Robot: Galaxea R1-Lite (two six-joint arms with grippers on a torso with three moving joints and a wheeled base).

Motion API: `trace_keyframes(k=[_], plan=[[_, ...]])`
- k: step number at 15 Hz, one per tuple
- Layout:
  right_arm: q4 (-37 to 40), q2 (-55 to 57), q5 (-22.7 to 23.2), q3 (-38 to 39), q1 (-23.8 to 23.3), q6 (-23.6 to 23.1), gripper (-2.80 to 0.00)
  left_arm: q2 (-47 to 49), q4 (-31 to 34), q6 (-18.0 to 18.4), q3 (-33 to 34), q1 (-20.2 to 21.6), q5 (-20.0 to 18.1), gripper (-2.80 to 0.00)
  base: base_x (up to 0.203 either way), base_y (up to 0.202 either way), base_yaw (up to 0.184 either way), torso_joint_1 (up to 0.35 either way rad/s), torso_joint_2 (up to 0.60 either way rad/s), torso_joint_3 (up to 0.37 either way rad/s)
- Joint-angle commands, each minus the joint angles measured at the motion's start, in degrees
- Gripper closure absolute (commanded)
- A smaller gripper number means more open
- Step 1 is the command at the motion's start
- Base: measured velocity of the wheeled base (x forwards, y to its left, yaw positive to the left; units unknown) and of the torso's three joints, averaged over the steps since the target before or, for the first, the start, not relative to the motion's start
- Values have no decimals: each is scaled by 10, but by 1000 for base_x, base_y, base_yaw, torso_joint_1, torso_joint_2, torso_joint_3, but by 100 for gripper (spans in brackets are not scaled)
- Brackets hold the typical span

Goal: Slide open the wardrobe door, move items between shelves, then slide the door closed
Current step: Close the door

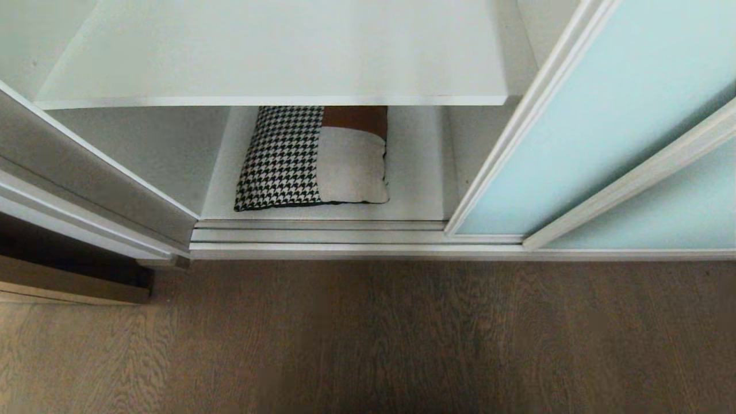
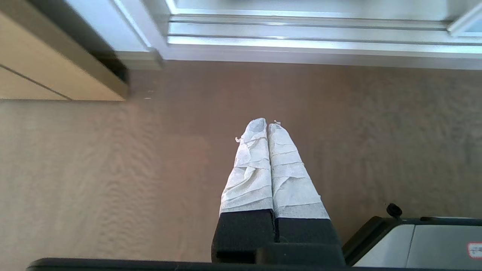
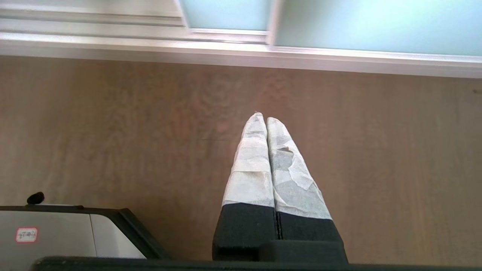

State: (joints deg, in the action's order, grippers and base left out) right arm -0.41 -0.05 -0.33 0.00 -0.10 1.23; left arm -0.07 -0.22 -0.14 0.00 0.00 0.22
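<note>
The wardrobe is open on its left side. The sliding wardrobe door (image 1: 586, 126), a pale blue frosted glass panel in a thin white frame, sits over at 3 o'clock in the head view, in front of a second glass panel (image 1: 661, 218) of the same kind. A white upper shelf (image 1: 276, 57) fills the 12 o'clock part of the head view. Under it is the bottom shelf (image 1: 414, 190), and one cushion (image 1: 313, 158) lies flat there, near the middle of the view, a bit toward 11 o'clock. The cushion has a black-and-white checked part on its left, a cream part on its right and a brown patch at its back corner, partly hidden under the upper shelf. It lies close to the front edge of its shelf and does not touch the side walls. The silvery door track (image 1: 322, 236) runs along the bottom of the wardrobe, just in front of the cushion. The brown wood floor (image 1: 368, 345) fills the 6 o'clock half of the head view. A light wood door (image 2: 41, 71) edge shows at 9 o'clock. Neither arm shows in the head view. The left gripper (image 2: 267, 126) hangs over the bare floor near the track, with its two white-wrapped fingers pressed together and holding nothing. The right gripper (image 3: 266, 119) hangs over the floor in front of the glass door, its fingers pressed together too, with nothing between them. A corner of the robot's base (image 3: 75, 233) shows by each gripper.
</note>
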Motion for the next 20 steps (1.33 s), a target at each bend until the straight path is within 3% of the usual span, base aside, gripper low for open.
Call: trace_keyframes(k=[1, 5, 9, 12, 16, 20], plan=[[0, 2, 1, 0, 1, 0, 0, 1, 0, 0, 1, 0, 0, 0, 0, -128, -4, 2, -2, 3], [23, 15, -2, -56, 0, -5, 0, 1, 0, 0, 1, 0, 0, 0, 0, -20, 1, 1, 0, 0], [102, 139, -1, -267, 1, 23, 0, 1, 0, 0, 1, 0, 0, 0, 0, 0, 0, 0, 0, 0], [120, 264, -10, -392, 0, 34, 0, 1, 0, 0, 1, 0, 0, 0, 0, 0, 0, 0, 0, 0], [127, 404, -78, -532, -1, 46, 0, 1, 0, 0, 1, 0, 0, 0, 0, 0, 0, 0, 0, 0], [187, 453, -92, -643, -1, 91, 0, 1, 0, 0, 1, 0, 0, 0, 0, 0, 0, 0, 0, 0]])
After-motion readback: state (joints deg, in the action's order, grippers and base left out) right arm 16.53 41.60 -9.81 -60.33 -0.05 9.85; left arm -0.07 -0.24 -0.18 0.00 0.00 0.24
